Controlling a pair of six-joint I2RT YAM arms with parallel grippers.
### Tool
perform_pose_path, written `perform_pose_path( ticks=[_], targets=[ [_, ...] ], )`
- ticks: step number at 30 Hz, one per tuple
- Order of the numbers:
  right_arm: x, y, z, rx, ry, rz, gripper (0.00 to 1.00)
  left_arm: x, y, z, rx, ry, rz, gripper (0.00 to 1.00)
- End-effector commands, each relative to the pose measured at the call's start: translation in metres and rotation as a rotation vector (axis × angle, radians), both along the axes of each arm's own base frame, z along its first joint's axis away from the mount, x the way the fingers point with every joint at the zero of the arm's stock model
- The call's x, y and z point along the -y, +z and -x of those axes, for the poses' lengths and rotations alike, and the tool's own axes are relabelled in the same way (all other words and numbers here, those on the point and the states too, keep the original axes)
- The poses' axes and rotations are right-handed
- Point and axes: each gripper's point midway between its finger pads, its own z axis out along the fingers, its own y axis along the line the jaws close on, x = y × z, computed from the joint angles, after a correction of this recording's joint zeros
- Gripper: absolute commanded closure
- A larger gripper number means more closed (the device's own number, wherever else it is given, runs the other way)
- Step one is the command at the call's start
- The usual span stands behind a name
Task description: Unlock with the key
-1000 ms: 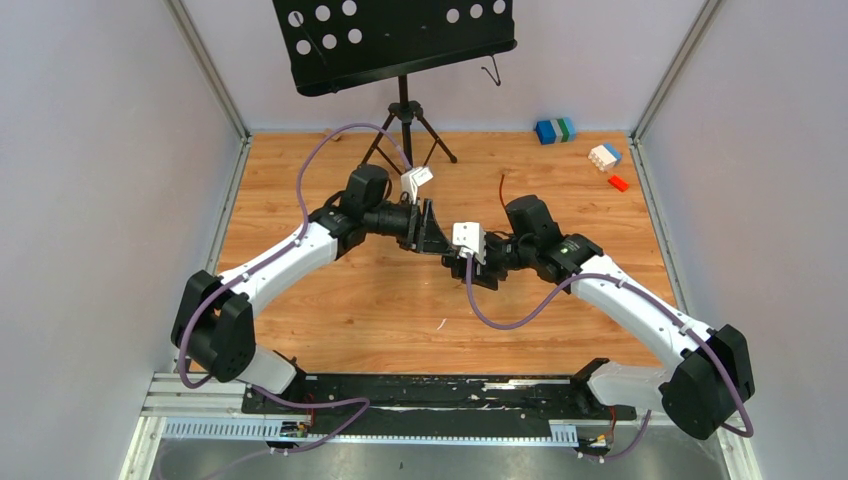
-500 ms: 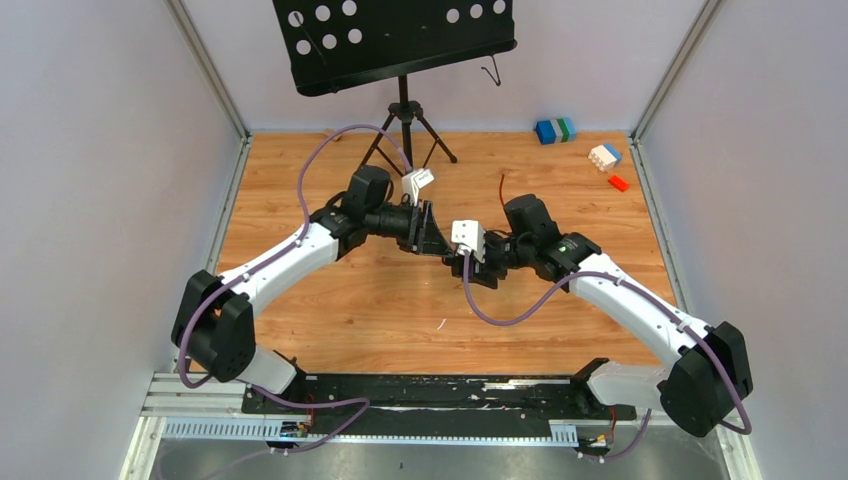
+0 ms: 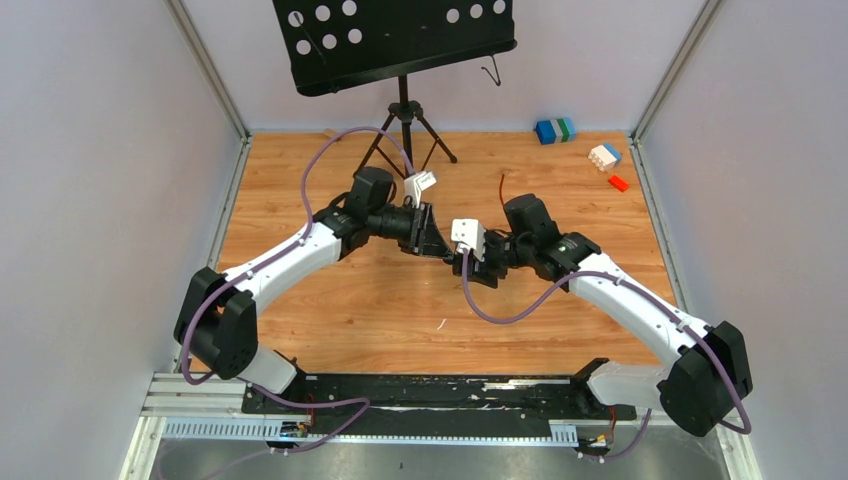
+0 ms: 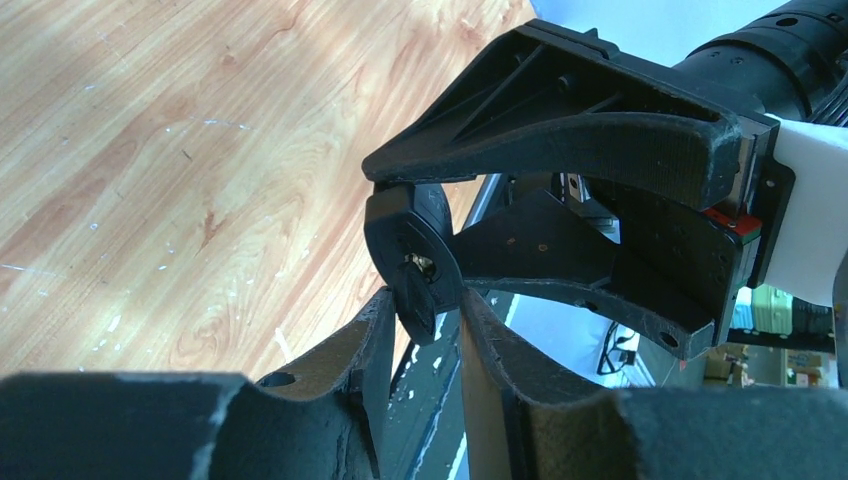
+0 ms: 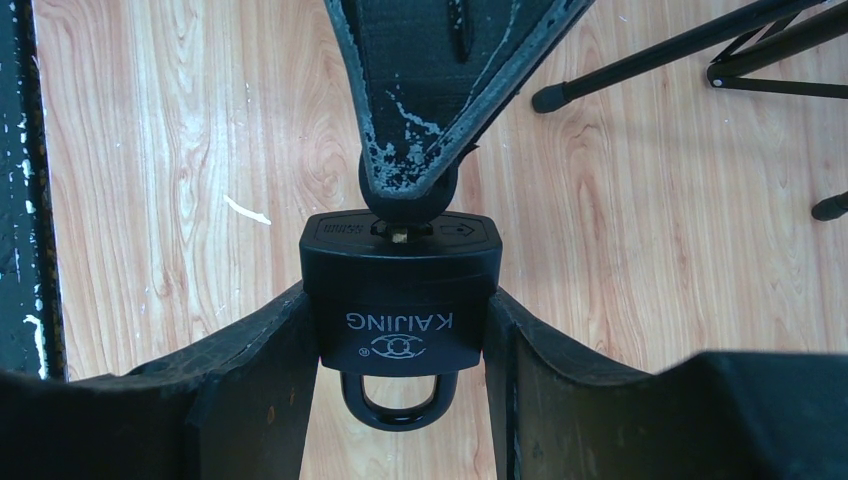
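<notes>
The black padlock (image 5: 398, 270) with "KAIJING" moulded on its face hangs in the air above the middle of the light wooden desk (image 3: 400, 310), between the two arms. The right gripper (image 5: 398, 305) pinches it, one finger pressed against each side of the body. The padlock's black U-shaped shackle (image 5: 398, 400) points back toward the right wrist, and both of its ends meet the body.

On the opposite, keyhole face sits the key with a rounded black plastic head (image 4: 412, 262). A short brass piece (image 5: 399, 236) shows where it meets the lock. The left gripper (image 4: 425, 310) is closing on that head, its two worn fingertips (image 5: 415, 150) tapering to a point right above the padlock in the right wrist view. The two grippers meet tip to tip, with key and lock between them.

Farther out on the desk, the tripod legs of a black perforated music stand (image 3: 395, 35) stand behind the arms at the far edge. In the far right corner lie a blue and green toy block (image 3: 555, 130), a white block (image 3: 604, 155) and a small red block (image 3: 618, 183), well apart from the grippers.
</notes>
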Motion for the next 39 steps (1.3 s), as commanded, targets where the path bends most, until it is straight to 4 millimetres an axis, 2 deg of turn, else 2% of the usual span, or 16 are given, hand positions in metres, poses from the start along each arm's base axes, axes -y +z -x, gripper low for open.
perform_pose_path(
  ticks=[1,9,14,19,24,26,28,33,35,37,39],
  targets=[
    [-0.016,0.045,-0.019,0.112,-0.002,-0.099,1.0,0.006,0.005,0.002,0.027,-0.029,0.016,0.65],
    [-0.016,0.043,-0.019,0.101,-0.006,-0.097,1.0,0.011,0.0,0.002,0.045,-0.055,-0.012,0.77],
    [-0.018,0.041,-0.015,0.074,0.014,-0.102,1.0,0.011,-0.001,0.002,0.13,-0.097,-0.038,0.98],
    [-0.021,0.038,-0.004,-0.016,0.07,-0.138,1.0,0.012,0.003,0.018,0.403,-0.27,-0.045,1.0],
    [-0.026,0.036,0.015,-0.135,0.168,-0.175,1.0,0.006,-0.007,0.039,0.748,-0.466,-0.095,1.0],
    [-0.027,0.036,0.018,-0.144,0.187,-0.182,1.0,0.006,-0.006,0.04,0.821,-0.473,-0.086,0.99],
    [-0.025,0.037,0.012,-0.108,0.157,-0.173,1.0,0.007,0.0,0.033,0.822,-0.422,-0.09,0.91],
    [-0.013,0.043,-0.009,0.063,0.019,-0.153,1.0,0.004,0.02,0.014,0.631,-0.217,-0.024,0.33],
    [-0.01,0.047,-0.014,0.115,-0.016,-0.151,1.0,0.003,0.029,0.004,0.544,-0.136,0.018,0.15],
    [-0.009,0.048,-0.018,0.143,-0.038,-0.146,1.0,0.005,0.036,-0.002,0.452,-0.092,0.065,0.02],
    [-0.009,0.047,-0.021,0.16,-0.053,-0.134,1.0,0.011,0.038,-0.005,0.364,-0.085,0.093,0.0]
  ],
)
